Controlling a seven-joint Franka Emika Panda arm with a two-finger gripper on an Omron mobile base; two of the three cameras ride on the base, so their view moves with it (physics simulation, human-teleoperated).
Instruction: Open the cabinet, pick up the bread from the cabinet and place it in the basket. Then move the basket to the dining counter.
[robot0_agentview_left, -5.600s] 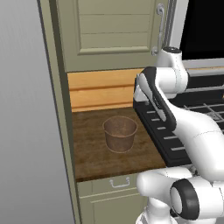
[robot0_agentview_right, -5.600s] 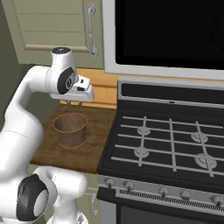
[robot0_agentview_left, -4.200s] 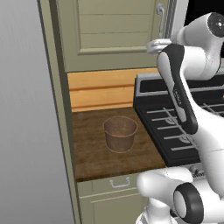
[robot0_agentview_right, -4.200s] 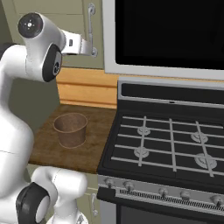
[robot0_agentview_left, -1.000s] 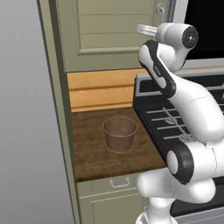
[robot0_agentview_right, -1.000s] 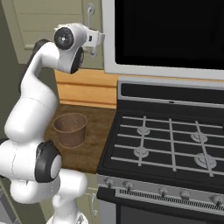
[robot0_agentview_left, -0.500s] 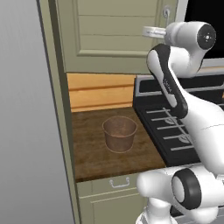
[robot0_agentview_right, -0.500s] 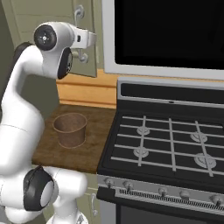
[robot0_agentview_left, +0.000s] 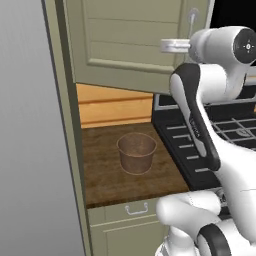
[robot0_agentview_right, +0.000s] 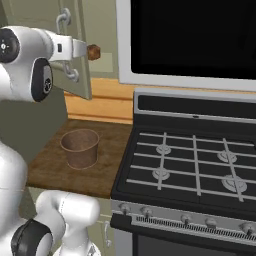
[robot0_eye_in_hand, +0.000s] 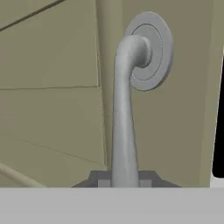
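1. While the cabinet (robot0_agentview_left: 135, 45) door stood partly swung out, the tool (robot0_eye_in_hand: 124, 178) was at the long bar handle (robot0_eye_in_hand: 124, 131), and the two dark tips sat low on either side of the bar.
2. From the hand view, the tool seemed closed around the handle, because the bar ran straight down between the tips with almost no gap; I judged it as grasping the handle and not released.
3. The grip was placed on the bar and not on the round mounting plate (robot0_eye_in_hand: 151, 50), probably because the bar gives a firm hold for pulling the door on its hinge.
4. The arm (robot0_agentview_left: 220, 55) was raised high and stretched to the side, so that the hand could meet the handle squarely at the height of the door.
5. The basket (robot0_agentview_left: 136, 153) stood upright on the dark wood table (robot0_agentview_left: 105, 175) below the cabinet, well apart from the tool and beside the stove (robot0_agentview_right: 195, 160); it looked empty.
6. This place seemed useful, because the bread could be lowered into the basket from the cabinet above.
7. Something small and brown (robot0_agentview_right: 93, 51) showed just past the door edge in the right base view; whether it was the bread, I could not tell.
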